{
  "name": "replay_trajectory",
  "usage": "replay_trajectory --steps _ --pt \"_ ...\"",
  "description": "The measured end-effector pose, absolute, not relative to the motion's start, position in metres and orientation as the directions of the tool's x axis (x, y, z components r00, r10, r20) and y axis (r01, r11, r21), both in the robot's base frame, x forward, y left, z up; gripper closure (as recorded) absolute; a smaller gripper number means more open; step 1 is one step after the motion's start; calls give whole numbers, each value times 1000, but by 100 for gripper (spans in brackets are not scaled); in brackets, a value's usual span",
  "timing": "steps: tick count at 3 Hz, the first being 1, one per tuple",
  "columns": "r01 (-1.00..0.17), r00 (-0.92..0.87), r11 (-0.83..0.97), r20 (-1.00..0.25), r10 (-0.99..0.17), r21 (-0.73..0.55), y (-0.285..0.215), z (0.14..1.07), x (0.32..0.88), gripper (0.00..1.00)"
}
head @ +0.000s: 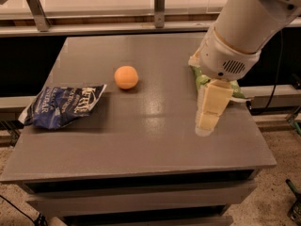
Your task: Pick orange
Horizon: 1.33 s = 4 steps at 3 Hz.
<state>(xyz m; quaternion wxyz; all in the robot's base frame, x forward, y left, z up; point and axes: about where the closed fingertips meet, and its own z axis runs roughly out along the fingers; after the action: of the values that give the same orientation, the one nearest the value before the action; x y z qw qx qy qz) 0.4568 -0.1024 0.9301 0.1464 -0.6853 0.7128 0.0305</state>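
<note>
The orange [126, 77] is a small round fruit lying on the grey table [150, 145], left of centre toward the back. My gripper [207, 120] hangs from the big white arm [244, 27] over the right part of the table, pointing down, its tip well above the tabletop. It is well to the right of the orange and a little nearer the front, apart from it. It holds nothing that I can see.
A blue chip bag [63, 105] lies at the table's left edge. A green chip bag [201, 81] lies at the right, mostly hidden behind the arm. A rail with metal posts [159, 6] runs behind the table. A dark cable [275, 86] hangs at the right.
</note>
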Motion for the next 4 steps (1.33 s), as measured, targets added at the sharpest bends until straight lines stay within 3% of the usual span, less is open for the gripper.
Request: replay_trajectory --steps 2,4 --pt "-976 32 37 -306 -951 -216 -101 932 481 0" --pt "-927 156 26 -448 -880 -374 -91 938 561 0"
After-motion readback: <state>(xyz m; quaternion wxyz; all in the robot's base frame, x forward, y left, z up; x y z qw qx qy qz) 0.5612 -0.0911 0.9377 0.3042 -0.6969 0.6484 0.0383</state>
